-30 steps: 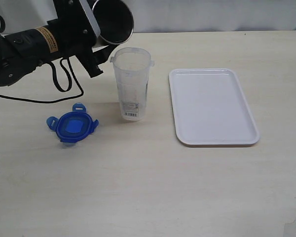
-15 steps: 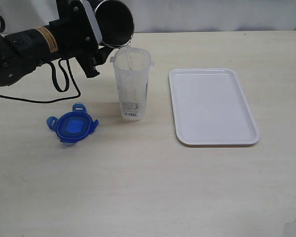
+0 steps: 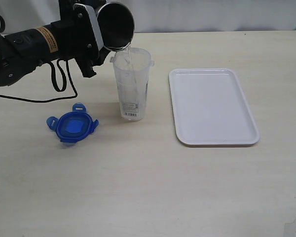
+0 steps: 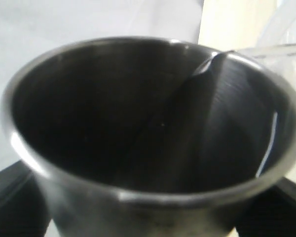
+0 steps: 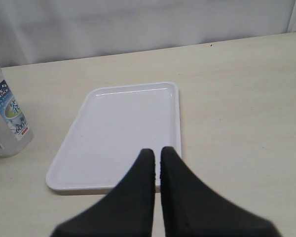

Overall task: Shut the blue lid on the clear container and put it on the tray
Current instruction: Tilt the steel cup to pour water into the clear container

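Left wrist view: the steel cup [image 4: 153,197] was blurred and filled the frame, its base cut off at the edge. It hid the fingertips of the left pincer [image 3: 96,32]. The clear container [image 4: 286,47] appeared only as a blurred sliver. Right wrist view: the container's rim and one side were cut off. Exterior view: the barcode sticker [image 3: 130,112] print was too small to read, and the left arm [image 3: 24,49] was cut off at the frame edge.

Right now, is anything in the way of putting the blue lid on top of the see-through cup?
Yes. The left hand holds a steel cup tipped over the clear container's open mouth, pouring liquid in, so the top is blocked. The blue lid lies on the table nearby. Only bare table lies between container and tray.
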`<action>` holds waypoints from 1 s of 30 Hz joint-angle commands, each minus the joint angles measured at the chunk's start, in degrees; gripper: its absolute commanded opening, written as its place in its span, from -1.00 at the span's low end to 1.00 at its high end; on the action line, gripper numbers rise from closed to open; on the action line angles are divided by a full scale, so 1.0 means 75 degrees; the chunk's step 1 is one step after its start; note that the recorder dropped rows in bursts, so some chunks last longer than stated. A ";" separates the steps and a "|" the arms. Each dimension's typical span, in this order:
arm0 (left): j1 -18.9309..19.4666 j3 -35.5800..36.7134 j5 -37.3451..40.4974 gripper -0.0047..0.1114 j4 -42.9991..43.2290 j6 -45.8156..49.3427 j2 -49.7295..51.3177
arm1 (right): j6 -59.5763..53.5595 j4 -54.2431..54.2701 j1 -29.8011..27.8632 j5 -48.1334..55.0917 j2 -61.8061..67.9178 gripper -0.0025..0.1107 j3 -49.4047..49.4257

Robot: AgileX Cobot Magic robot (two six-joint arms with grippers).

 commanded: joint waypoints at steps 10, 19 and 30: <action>-0.0006 -0.0132 -0.0701 -0.92 -0.0120 0.0764 -0.0100 | -0.0017 0.0004 -0.0054 -0.0019 -0.0039 -0.88 0.0027; -0.0006 -0.0132 -0.0775 -0.92 -0.0120 0.0783 -0.0100 | -0.0017 0.0004 -0.0054 -0.0019 -0.0039 -0.88 0.0027; -0.0006 -0.0132 -0.0691 -0.92 -0.0738 -0.0633 -0.0100 | -0.0017 0.0004 -0.0054 -0.0019 -0.0039 -0.88 0.0027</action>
